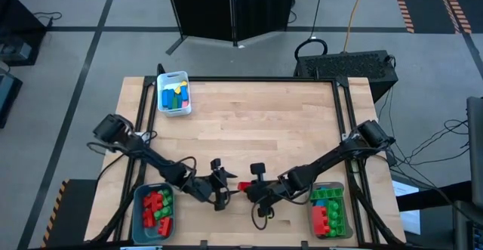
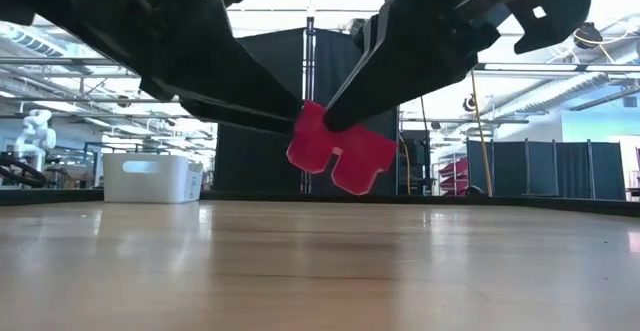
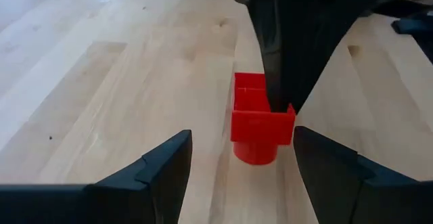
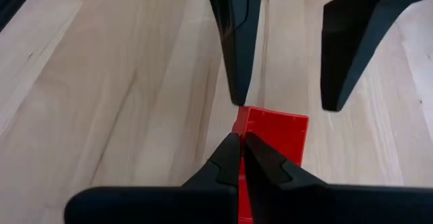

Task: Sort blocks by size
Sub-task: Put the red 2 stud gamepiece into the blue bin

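Above the near middle of the wooden surface (image 1: 256, 121), a red block (image 1: 245, 185) hangs clear of the wood between both arms. The right gripper (image 4: 241, 149) has its fingers clamped on the block's thin wall. The left gripper (image 3: 240, 163) faces it with fingers apart, the block straight ahead between them.

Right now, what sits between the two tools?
A red block, pinched by the shut right tool, reaches toward the open left tool, as the high view shows.
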`<move>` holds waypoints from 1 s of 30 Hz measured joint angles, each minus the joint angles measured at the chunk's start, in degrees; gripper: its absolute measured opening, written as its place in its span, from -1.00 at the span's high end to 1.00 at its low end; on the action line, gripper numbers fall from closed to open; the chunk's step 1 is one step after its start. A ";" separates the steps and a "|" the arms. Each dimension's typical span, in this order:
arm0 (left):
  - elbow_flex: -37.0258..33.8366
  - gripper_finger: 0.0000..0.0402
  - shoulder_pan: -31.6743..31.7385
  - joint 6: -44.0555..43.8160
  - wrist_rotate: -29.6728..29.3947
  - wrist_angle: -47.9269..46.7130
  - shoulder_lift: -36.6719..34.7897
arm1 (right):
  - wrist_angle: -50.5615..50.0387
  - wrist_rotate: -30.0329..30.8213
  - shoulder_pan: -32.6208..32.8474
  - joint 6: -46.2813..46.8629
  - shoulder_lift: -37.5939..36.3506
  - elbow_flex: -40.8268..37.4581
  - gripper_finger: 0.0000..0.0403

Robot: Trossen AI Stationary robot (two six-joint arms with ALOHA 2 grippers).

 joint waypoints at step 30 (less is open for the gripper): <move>0.02 0.30 2.72 4.35 7.44 5.03 0.59 | 2.44 0.51 -0.04 -2.16 -0.04 0.02 1.00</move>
